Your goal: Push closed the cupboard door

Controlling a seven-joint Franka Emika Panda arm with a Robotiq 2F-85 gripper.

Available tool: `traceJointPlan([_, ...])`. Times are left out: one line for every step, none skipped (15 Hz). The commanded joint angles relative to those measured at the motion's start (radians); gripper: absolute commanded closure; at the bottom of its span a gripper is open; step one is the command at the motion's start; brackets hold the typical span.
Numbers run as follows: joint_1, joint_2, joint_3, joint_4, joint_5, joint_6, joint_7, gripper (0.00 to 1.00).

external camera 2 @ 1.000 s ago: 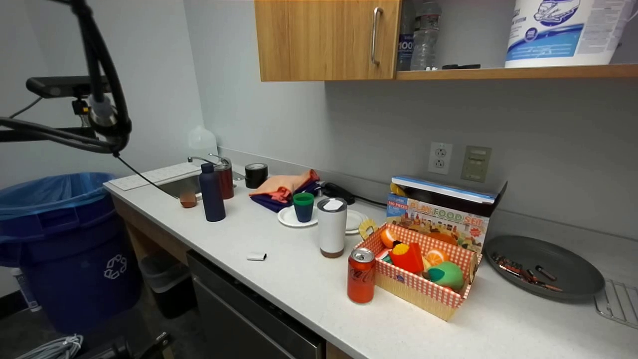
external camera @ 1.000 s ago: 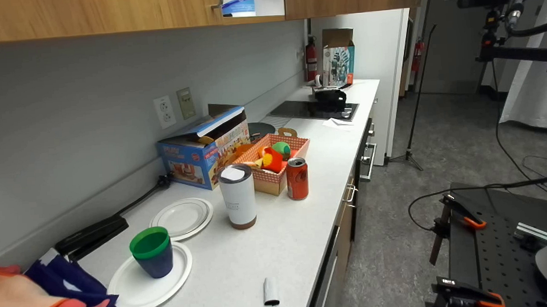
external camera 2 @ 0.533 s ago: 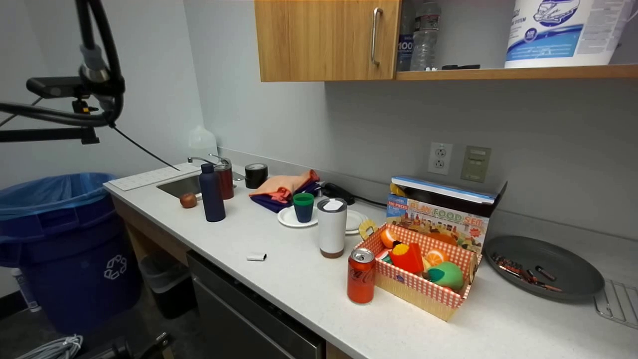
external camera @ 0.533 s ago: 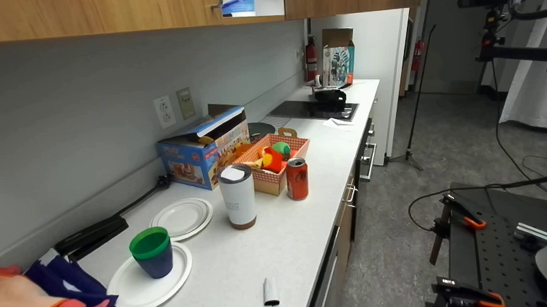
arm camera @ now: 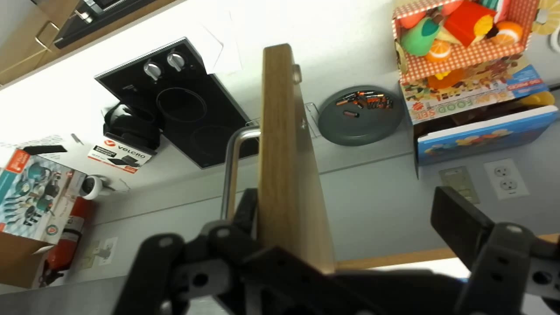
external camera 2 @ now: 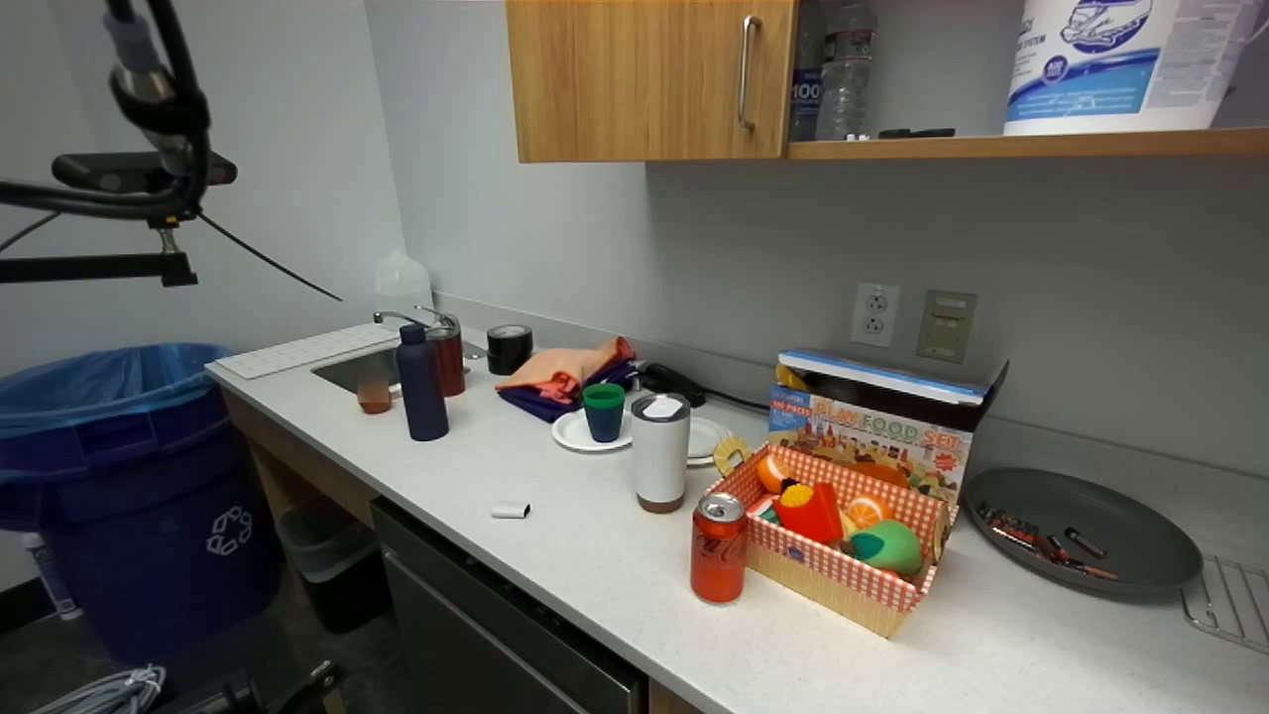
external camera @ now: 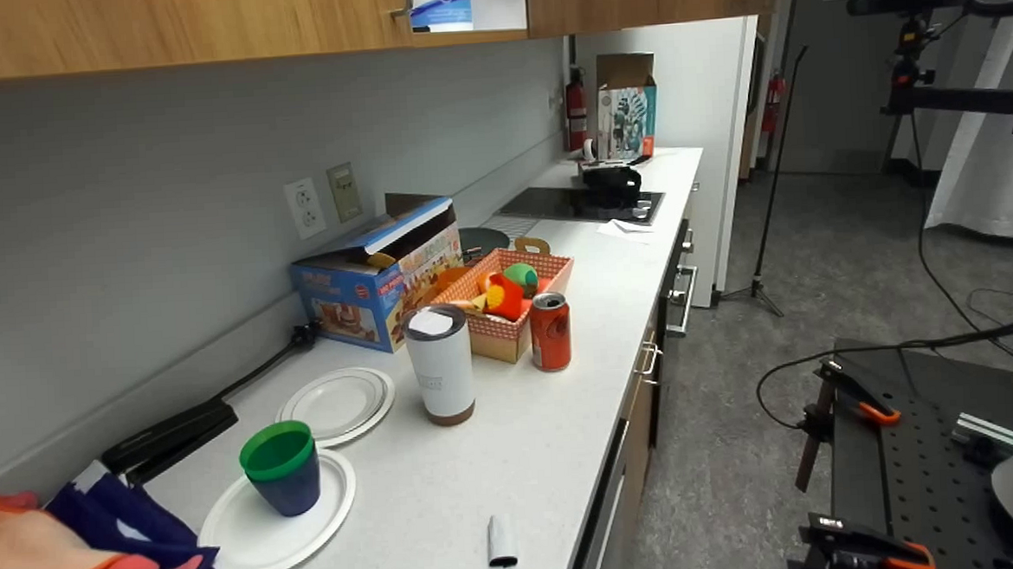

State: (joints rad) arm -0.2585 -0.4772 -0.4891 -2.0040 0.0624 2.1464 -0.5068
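Honey-brown wood: cupboard door (arm camera: 279,140) stands edge-on in wrist view, between wide-apart jaws of gripper (arm camera: 348,208), nearer jaw on handle (arm camera: 229,170) side; closing push probably needs that face; contact unclear.

In wrist view, cupboard door (arm camera: 280,144) stands between gripper (arm camera: 345,205) fingers, handle (arm camera: 232,170) crowding the left one. Right finger (arm camera: 459,227): wide free gap to door.

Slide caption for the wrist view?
Flat honey-brown wooden cupboard door seen edge-on between the open jaws of a black two-finger gripper.
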Motion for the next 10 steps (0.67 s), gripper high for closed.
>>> traceJointPlan([0.018,-0.052,0.073,-0.041,-0.048,-0.014,0.024,0.0])
traceJointPlan([0.02,-0.062,0.09,-0.052,-0.062,-0.021,0.036,0.0])
traceJointPlan([0.021,-0.073,0.11,-0.065,-0.079,-0.025,0.05,0.0])
traceJointPlan([0.024,-0.086,0.126,-0.078,-0.093,-0.026,0.061,0.0])
traceJointPlan([0.026,-0.097,0.146,-0.09,-0.108,-0.025,0.077,0.0])
traceJointPlan([0.031,-0.108,0.161,-0.101,-0.118,-0.027,0.088,0.0])
traceJointPlan([0.036,-0.115,0.178,-0.11,-0.127,-0.021,0.103,0.0])
traceJointPlan([0.041,-0.118,0.193,-0.116,-0.131,-0.016,0.118,0.0])
traceJointPlan([0.047,-0.118,0.206,-0.115,-0.129,-0.017,0.133,0.0])
traceJointPlan([0.054,-0.117,0.218,-0.115,-0.125,-0.018,0.146,0.0])
